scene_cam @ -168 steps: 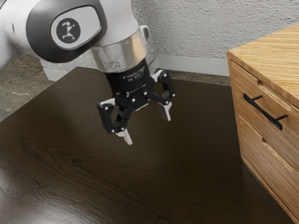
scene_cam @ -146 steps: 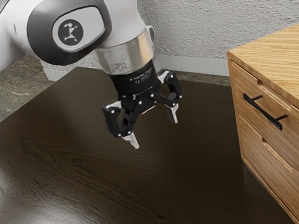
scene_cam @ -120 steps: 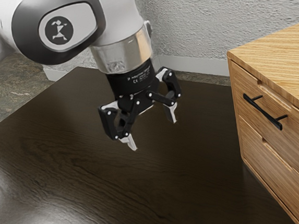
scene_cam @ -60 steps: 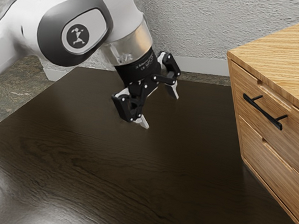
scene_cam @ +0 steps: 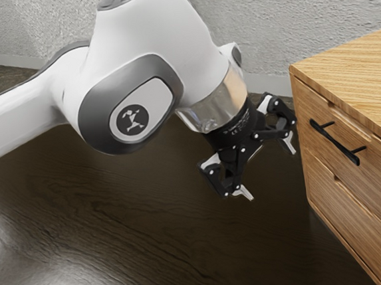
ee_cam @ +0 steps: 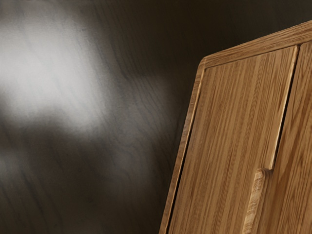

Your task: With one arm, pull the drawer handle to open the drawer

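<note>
Open gripper (scene_cam: 267,169) near the drawer handle (scene_cam: 337,141).
It is spread wide and holds nothing, above the dark table (scene_cam: 119,242), right of the frame's centre, not touching the handle.

Table (scene_cam: 117,222) is dark glossy wood, cabinet (scene_cam: 358,74) is light matt grainy wood, its handle (scene_cam: 335,142) looks matt black, wall (scene_cam: 312,5) is rough grey plaster.

Wooden drawer cabinet (ee_cam: 229,146) against dark tabletop (ee_cam: 97,165); pale glare patch.
</note>
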You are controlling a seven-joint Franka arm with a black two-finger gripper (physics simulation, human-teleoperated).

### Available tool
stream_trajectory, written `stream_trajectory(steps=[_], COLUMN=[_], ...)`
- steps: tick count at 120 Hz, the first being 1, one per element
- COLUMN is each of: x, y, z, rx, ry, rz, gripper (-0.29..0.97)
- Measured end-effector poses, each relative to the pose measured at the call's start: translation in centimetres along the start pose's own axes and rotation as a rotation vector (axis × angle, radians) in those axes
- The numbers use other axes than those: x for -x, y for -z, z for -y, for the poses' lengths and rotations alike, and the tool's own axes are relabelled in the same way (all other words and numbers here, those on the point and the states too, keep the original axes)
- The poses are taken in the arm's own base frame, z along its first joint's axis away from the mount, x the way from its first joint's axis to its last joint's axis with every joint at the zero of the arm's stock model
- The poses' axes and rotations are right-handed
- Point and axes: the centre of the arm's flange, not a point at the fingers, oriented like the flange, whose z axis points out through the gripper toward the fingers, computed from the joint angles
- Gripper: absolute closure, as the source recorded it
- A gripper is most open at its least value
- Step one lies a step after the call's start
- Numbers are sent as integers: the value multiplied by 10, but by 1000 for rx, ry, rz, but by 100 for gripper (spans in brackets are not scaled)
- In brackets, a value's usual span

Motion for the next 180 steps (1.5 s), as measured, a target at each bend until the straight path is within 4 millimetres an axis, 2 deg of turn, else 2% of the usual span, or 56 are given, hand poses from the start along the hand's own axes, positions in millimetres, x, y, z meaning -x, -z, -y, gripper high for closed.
stream_trajectory(steps=[8,26,46,82,105,130,159,180], x=[-3,7,16,32,39,47,46,40], y=[6,15,7,5,6,4,3,-4], z=[-5,-28,-35,-37,-36,-38,-39,-41], rx=[48,128,145,161,166,166,167,158], ry=[3,-22,-48,-95,-118,-143,-155,-155], rz=[-1,9,18,28,33,37,36,35], gripper=[0,0,0,3,17,26,30,31])
